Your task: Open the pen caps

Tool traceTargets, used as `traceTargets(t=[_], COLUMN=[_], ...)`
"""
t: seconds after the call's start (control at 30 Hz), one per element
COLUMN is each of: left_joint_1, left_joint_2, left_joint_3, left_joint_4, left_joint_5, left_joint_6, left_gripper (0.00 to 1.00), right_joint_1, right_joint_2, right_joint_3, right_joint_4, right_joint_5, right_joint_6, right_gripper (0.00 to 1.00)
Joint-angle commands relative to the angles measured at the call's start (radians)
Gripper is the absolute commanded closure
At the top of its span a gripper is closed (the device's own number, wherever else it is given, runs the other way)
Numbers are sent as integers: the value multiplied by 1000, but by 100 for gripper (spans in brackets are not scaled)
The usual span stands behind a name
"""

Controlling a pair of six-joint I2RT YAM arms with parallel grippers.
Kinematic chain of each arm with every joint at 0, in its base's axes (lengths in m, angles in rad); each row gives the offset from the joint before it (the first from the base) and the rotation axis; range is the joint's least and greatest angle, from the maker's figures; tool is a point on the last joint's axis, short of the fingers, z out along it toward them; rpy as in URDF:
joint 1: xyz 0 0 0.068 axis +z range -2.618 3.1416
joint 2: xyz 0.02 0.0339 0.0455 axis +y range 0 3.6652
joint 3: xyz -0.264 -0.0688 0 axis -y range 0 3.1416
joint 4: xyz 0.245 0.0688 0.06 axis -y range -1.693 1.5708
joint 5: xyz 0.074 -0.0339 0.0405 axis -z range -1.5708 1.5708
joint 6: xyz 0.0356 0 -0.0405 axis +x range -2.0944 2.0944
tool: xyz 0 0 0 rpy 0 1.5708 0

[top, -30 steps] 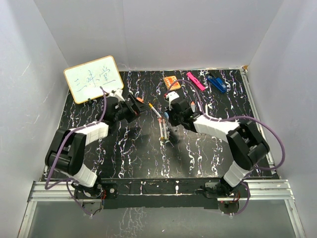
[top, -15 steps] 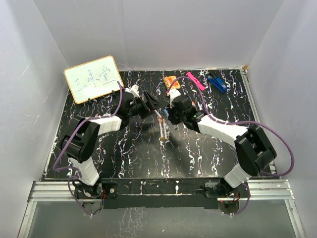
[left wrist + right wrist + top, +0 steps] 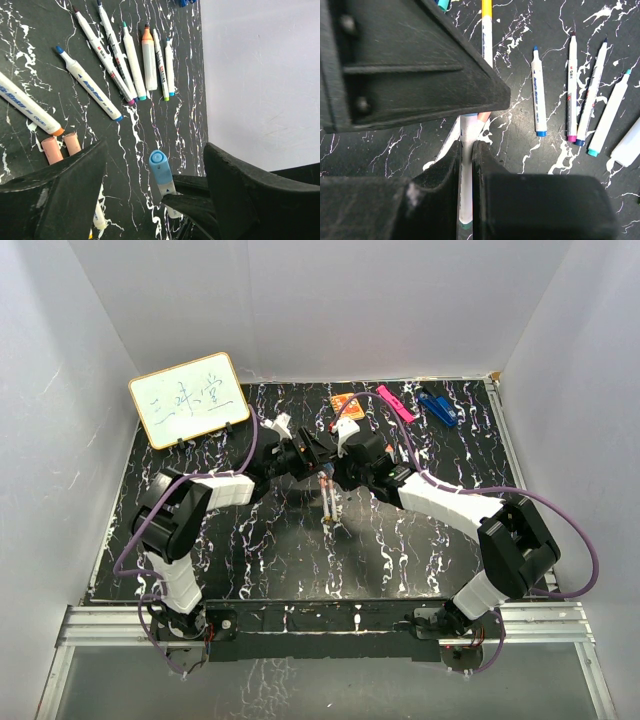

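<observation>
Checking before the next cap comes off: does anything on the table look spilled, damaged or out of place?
Nothing alarming. Two peach-ended pens lie loose beside the uncapped pens, which fan unevenly; the right gripper holds a blue-capped pen.

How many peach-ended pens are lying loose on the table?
2. One peach-ended pen lies right beside the other peach-ended pen, at the lower left of the left wrist view, just below the orange-ended pen. More may be hidden from this view.
</observation>
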Motion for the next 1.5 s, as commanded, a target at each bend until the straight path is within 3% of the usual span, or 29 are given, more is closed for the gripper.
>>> traceTargets(t=[0.0, 0.7, 0.93, 1.07, 1.1, 1.13, 1.2, 1.33, 1.47], left_joint_1=[-12, -21, -26, -27, -27, -27, -28, -28, -33], left_joint_2=[17, 21, 19, 20, 21, 21, 20, 12, -3], left_joint_3=[37, 19, 13, 11, 12, 12, 13, 20, 29], left_joint_4=[53, 126, 137, 136, 135, 134, 131, 128, 114], left_joint_5=[3, 22, 28, 31, 31, 31, 29, 32, 34], left_joint_6=[-11, -38, -43, -46, -46, -46, -50, -52, -48], left_gripper=[30, 76, 84, 100, 100, 100, 100, 100, 100], right_joint_1=[10, 19, 21, 20, 20, 20, 20, 21, 21], right_joint_2=[-45, -44, -45, -42, -42, -41, -37, -26, -7], right_joint_3=[59, 63, 64, 68, 68, 70, 70, 72, 77], right_joint_4=[38, 43, 53, 55, 54, 53, 48, 44, 43], right_joint_5=[-2, -3, 2, 4, 3, 3, 0, 0, -1], right_joint_6=[-12, -15, -13, -14, -15, -16, -16, -16, -13], right_gripper=[100, 100, 100, 100, 100, 96, 76, 54, 53])
